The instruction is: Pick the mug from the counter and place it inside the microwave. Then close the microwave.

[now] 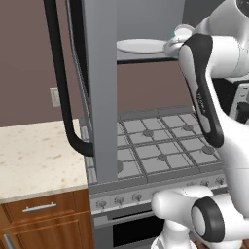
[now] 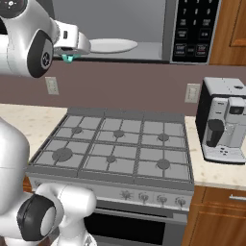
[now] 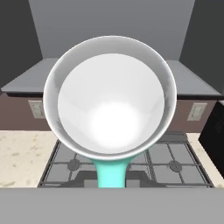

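The teal mug (image 3: 111, 105) is seen from above in the hand view, its pale inside facing the camera and its teal handle (image 3: 111, 175) pointing down. My gripper (image 2: 71, 52) is shut on the mug, and a bit of teal (image 2: 68, 58) shows under the hand. It is held high over the stove at the mouth of the microwave (image 2: 120, 19), just in front of the white round plate (image 2: 113, 46). The microwave door (image 1: 99, 87) stands wide open with its black bar handle (image 1: 61, 82) toward me. The beige counter (image 1: 34, 155) lies far below to the left.
A grey gas stovetop (image 2: 115, 146) sits directly beneath the microwave. The black keypad (image 2: 194, 29) is on the microwave's right side. A grey-black coffee machine (image 2: 226, 120) stands on the counter right of the stove. Wall outlets (image 2: 50, 85) are on the brown backsplash.
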